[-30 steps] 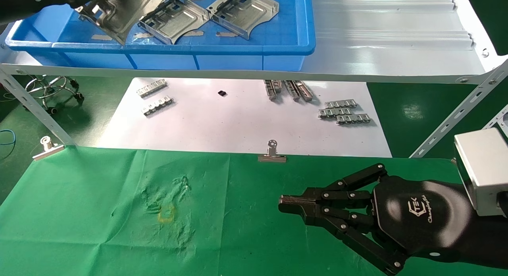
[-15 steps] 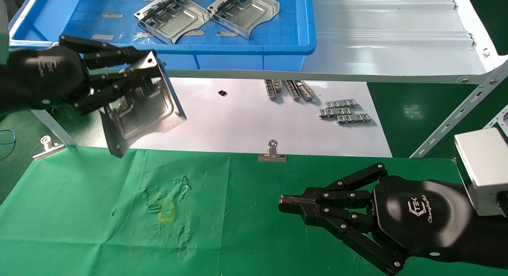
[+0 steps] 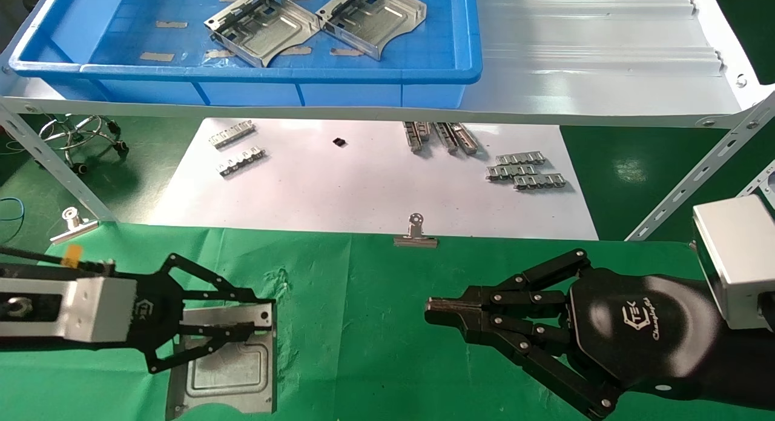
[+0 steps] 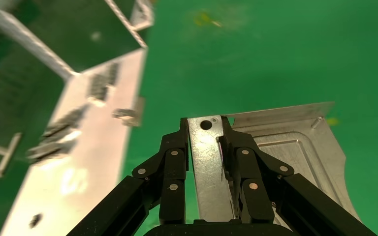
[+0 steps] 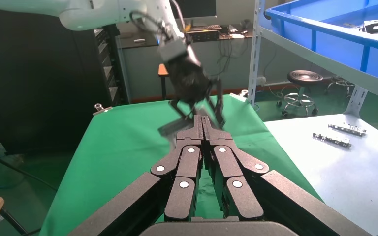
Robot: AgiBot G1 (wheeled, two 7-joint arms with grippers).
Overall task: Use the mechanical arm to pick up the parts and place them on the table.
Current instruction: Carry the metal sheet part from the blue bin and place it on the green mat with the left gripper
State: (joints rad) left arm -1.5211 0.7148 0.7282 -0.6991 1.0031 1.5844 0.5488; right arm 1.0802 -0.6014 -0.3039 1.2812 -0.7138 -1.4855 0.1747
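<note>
1. One sheet-metal part (image 3: 227, 363) is held up over the green table's (image 3: 375, 275) near-left area, and my left gripper (image 3: 257, 315) is pinching its raised far wall, fingers (image 4: 173, 160) clamped on it.
2. Two more parts (image 3: 263, 24) are sitting in the blue bin (image 3: 339, 79) beyond the table's far edge.
3. I am keeping the right gripper (image 3: 433, 309) over the near-right area, fingers pressed together on nothing.

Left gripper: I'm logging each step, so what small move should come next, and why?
Probably lower a little and open. The left gripper is shut on the part, which is low over the green table, not resting on it. The right gripper is parked.
</note>
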